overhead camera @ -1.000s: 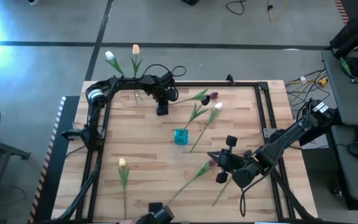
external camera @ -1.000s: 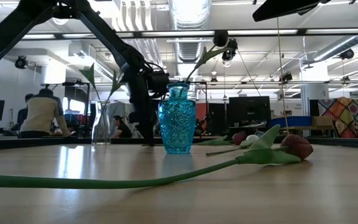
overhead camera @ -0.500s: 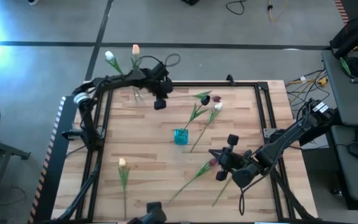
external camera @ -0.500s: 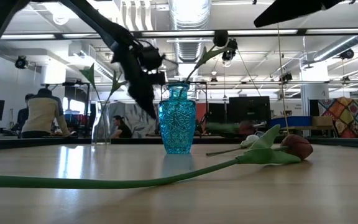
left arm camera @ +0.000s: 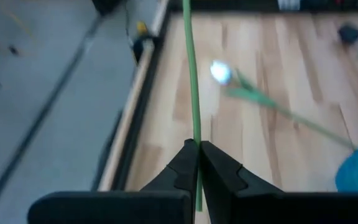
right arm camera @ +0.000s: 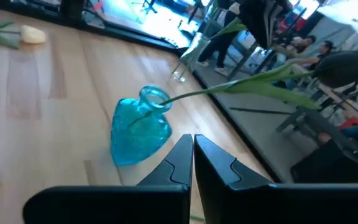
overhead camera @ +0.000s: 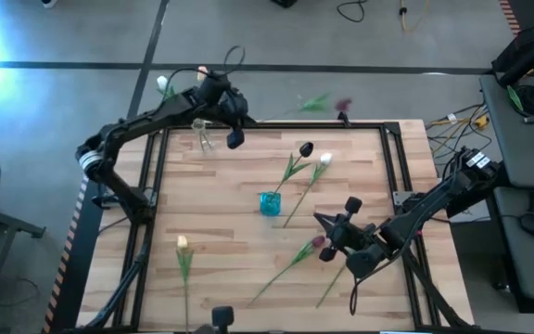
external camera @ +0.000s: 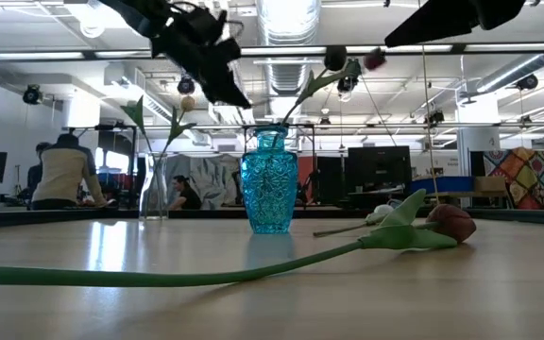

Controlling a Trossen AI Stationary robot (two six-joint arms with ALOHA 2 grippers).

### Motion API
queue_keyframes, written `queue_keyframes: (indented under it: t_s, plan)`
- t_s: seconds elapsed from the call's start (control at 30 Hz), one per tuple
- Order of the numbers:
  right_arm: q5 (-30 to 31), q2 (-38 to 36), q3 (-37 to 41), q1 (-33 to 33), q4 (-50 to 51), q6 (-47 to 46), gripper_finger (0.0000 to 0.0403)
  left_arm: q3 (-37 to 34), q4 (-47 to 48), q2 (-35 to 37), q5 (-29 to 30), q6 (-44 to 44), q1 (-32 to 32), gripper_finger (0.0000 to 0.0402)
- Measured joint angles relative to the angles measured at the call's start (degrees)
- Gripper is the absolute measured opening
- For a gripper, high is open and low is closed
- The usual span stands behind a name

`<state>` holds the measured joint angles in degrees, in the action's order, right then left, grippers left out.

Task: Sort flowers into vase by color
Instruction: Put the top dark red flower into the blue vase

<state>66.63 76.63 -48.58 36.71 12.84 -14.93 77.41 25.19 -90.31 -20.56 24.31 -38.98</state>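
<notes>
My left gripper (overhead camera: 233, 139), clamped on a green stem (left arm camera: 191, 93), hangs beside the clear vase (overhead camera: 202, 137) at the bench's (overhead camera: 221, 232) far-left edge; the stem runs rightward, its blurred head probably maroon. My right gripper (overhead camera: 327, 227) waits shut and empty near the blue vase (overhead camera: 269, 203).

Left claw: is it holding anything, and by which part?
Yes: the left claw is shut on a tulip, gripping its thin green stem well away from the head.
</notes>
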Motion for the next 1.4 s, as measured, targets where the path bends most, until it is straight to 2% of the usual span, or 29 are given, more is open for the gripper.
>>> queue_keyframes:
  t_s: [0.17, 0.3, 0.43, 0.6, 0.73, 0.87, 1.0, 1.23, 1.4]
  plan:
    - [0.4, 0.0, 0.0, -1.5, -1.7, 2.1, 0.0009, -6.8, -12.4, 5.0, -4.4, -3.8, 0.8, 0.0]
    - [-1.1, 0.0, 0.1, -4.0, -3.5, 3.1, 0.0009, -16.7, -27.6, 10.0, -6.4, -8.0, 2.0, 0.0]
    - [-4.5, 0.3, 0.3, -7.1, -10.2, 8.5, 0.0009, -27.7, -43.2, 14.4, -6.6, -12.2, 3.8, 0.0]
    - [-16.0, 0.4, 3.6, -11.4, -29.5, 22.2, 0.0009, -39.8, -62.3, 18.3, -6.5, -17.7, 6.6, 0.0]
    - [-26.6, 0.4, 6.6, -15.3, -45.3, 28.5, 0.0009, -46.9, -73.5, 19.6, -5.8, -21.4, 9.3, 0.0]
    - [-33.6, 0.4, 7.8, -18.8, -52.5, 29.0, 0.0009, -52.0, -80.7, 20.0, -2.4, -22.3, 13.4, 0.0]
    - [-35.6, 0.4, 7.4, -20.9, -52.7, 27.6, 0.0022, -55.5, -87.5, 19.5, 3.4, -21.9, 19.0, 0.0]
    - [-35.7, 0.4, 6.6, -22.6, -54.6, 25.4, 0.0107, -58.4, -100.2, 12.8, 9.9, -21.9, 28.8, 0.0]
    - [-38.2, 0.4, 6.6, -22.5, -57.6, 25.4, 0.0159, -56.8, -106.7, 5.1, 10.7, -22.4, 33.4, 0.0]
